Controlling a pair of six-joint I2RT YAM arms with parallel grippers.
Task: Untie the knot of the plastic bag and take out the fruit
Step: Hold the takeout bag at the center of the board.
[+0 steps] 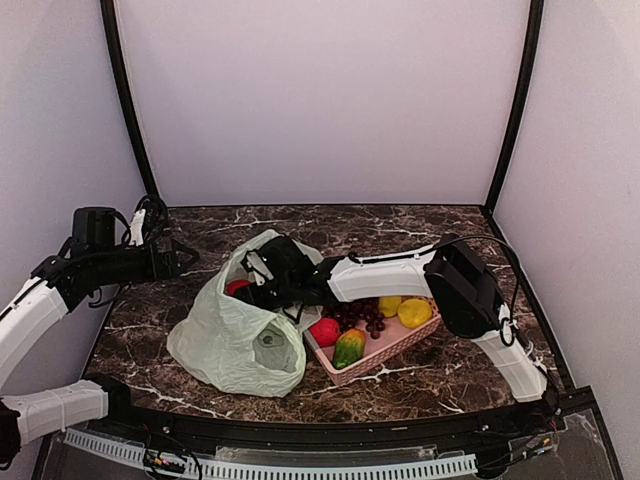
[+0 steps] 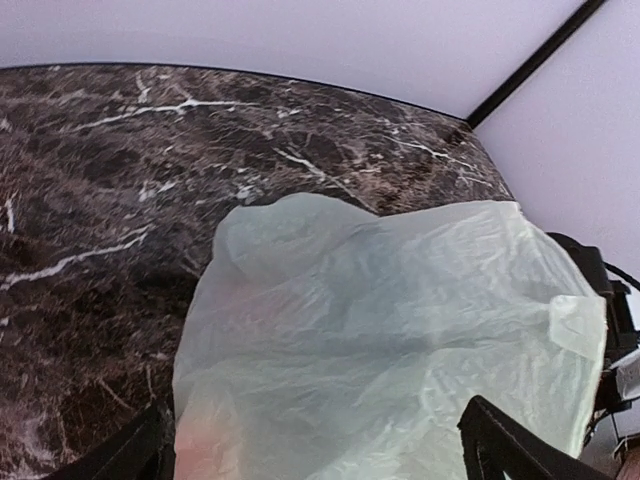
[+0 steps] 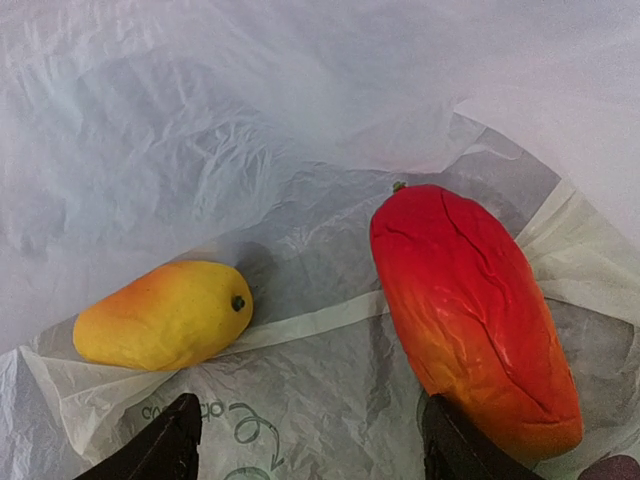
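Two fruits (image 3: 470, 320) inside plastic bag (image 3: 200, 130), basket (image 1: 382, 361) beside

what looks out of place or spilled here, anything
Nothing looks spilled or damaged. The plastic bag lies slumped and crumpled, which is normal for thin plastic. The right gripper is open inside it, facing a yellow-orange fruit and a red fruit. More fruit sits in the pink basket beside the bag.

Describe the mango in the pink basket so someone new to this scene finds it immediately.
On the marble table, look at the pink basket just right of the plastic bag. The mango lies at its near-left end beside a round red fruit; it alone is two-coloured, orange-red running into green.
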